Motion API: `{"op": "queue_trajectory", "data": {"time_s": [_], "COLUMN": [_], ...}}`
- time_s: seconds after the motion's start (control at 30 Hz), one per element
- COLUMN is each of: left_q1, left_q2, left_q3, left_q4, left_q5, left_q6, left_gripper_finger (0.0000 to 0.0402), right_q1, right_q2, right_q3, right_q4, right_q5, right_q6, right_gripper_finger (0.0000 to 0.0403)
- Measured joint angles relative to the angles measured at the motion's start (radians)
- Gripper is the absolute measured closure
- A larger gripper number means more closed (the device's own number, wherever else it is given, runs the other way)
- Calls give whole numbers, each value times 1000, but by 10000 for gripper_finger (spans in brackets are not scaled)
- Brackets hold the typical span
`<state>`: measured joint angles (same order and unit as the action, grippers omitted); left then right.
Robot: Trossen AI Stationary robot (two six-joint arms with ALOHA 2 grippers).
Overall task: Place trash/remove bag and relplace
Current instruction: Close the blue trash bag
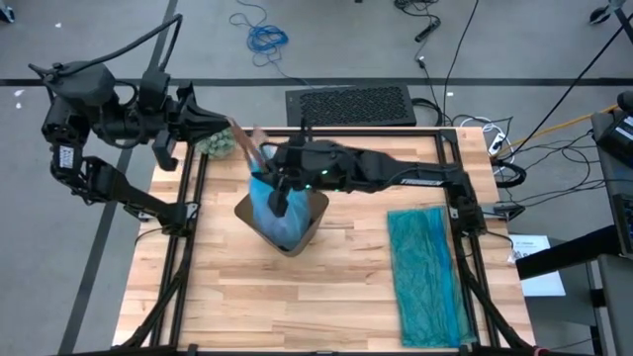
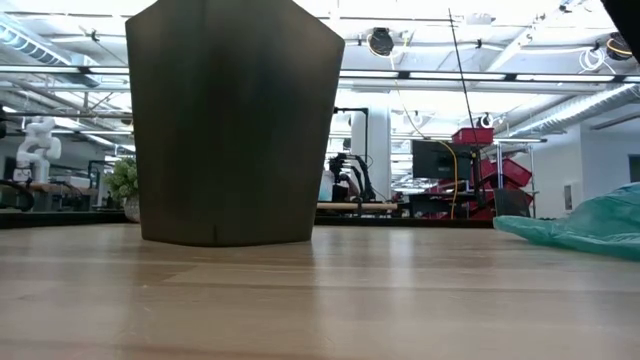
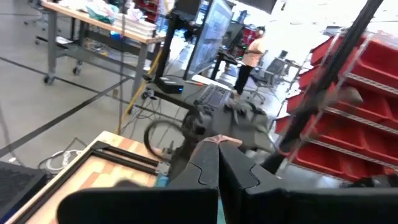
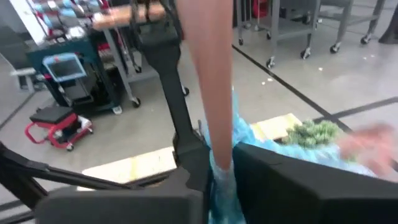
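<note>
Over the table, high view: dark bin sits near the middle of the wooden tabletop, w/ the light-blue bag bunched up out of its mouth. Right gripper is right over the bag at the bin's rim; from here can't tell if fingers are on plastic. Left gripper waits at the table's far left corner, beside a fuzzy green plant. A pinkish blurred streak, prob. the bag's drawstring, stretches from left gripper to bag. Darker teal bag lies flat on the right side, well apart from the bin. No loose trash visible on the table.

Low view: bin upright, filling the centre; teal bag at the right edge. Neither gripper shows.

Left wrist view: left fingers pressed together, the bag's drawstring between them.

Right wrist view: right gripper has its fingers nearly together w/ light-blue bag film between them, so clamped on the bag. Drawstring runs up from the fingers; plant beyond.

Progress, as a judgement: trash step looks finished or hidden inside; bag removal underway, bag not yet clear of bin. Left: lift it out, set aside, fit replacement, likely the teal one.
</note>
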<state>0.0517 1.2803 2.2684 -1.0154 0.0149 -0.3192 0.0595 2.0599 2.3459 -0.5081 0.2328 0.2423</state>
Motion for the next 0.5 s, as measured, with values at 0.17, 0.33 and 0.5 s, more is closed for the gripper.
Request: {"op": "queue_trajectory", "data": {"time_s": [0.17, 0.33, 0.5], "left_q1": [0, 0, 0], "left_q2": [-7, -8, -8], "left_q3": [1, 1, 1], "left_q4": [-7, -11, -10], "left_q5": [12, 12, 19], "left_q6": [-9, -12, -11], "left_gripper_finger": [401, 401, 401], "right_q1": [-6, -22, -22], "right_q2": [-59, -105, -138], "right_q3": [1, 0, 2], "right_q4": [-6, -16, -103], "right_q5": [-7, -56, -57], "right_q6": [-2, -1, -51], "right_gripper_finger": [291, 228, 175]}}
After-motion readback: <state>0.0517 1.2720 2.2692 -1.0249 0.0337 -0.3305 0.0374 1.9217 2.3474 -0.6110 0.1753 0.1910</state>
